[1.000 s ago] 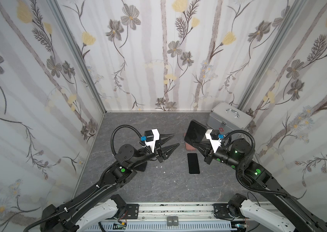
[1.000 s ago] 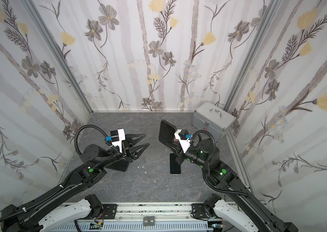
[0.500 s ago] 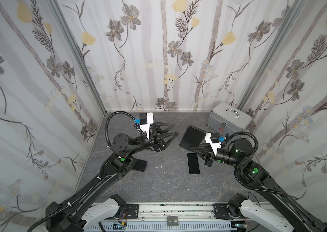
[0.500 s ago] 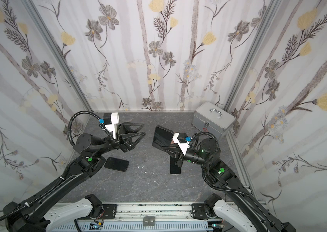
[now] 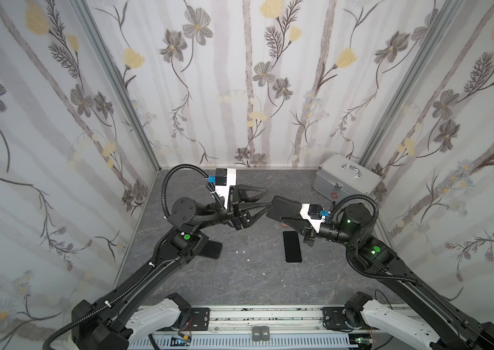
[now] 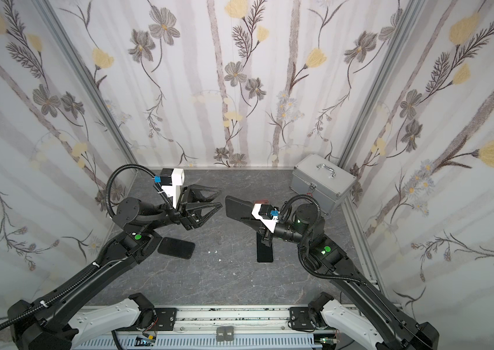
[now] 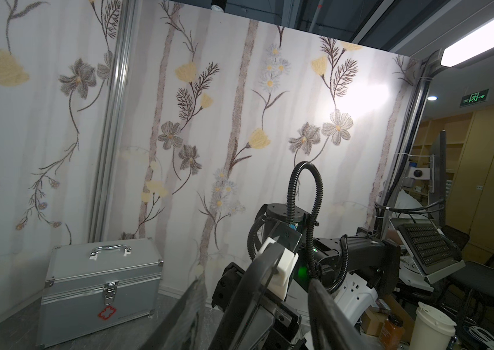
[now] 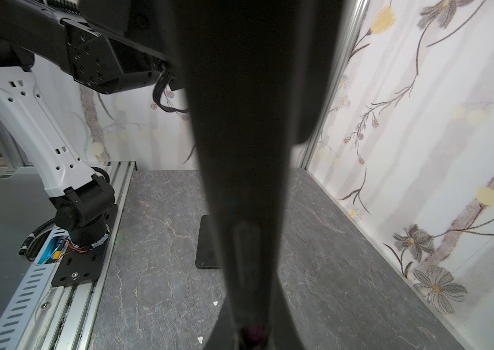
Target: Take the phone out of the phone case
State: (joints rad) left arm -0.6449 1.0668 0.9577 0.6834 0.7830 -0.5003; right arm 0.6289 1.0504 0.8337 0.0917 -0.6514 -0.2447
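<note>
**Right gripper clamps the phone case in the air; left gripper stands spread beside it**

The right gripper (image 5: 289, 218) is clenched on a black phone case (image 5: 283, 206). It holds the case off the table just right of centre in both top views, with the broad face turned up toward the camera. Whether a phone sits inside it cannot be told. In the right wrist view the dark fingers and the case blot out the middle of the frame.

The left gripper (image 5: 265, 197) reaches in from the left somewhat higher up, jaws apart and grasping nothing. Its tips point at the case's left edge, and in a top view a narrow gap shows between tips and case.

Below the held case in the frame, a black phone (image 5: 292, 251) lies flat on the grey marbled table (image 5: 239, 281), its long side running toward the bottom edge. A second dark flat slab (image 6: 176, 247) lies left of centre, partly under the left arm. A silver carry case (image 5: 347, 181) with a handle stands in the table's far right corner, against the flowered walls.
</note>
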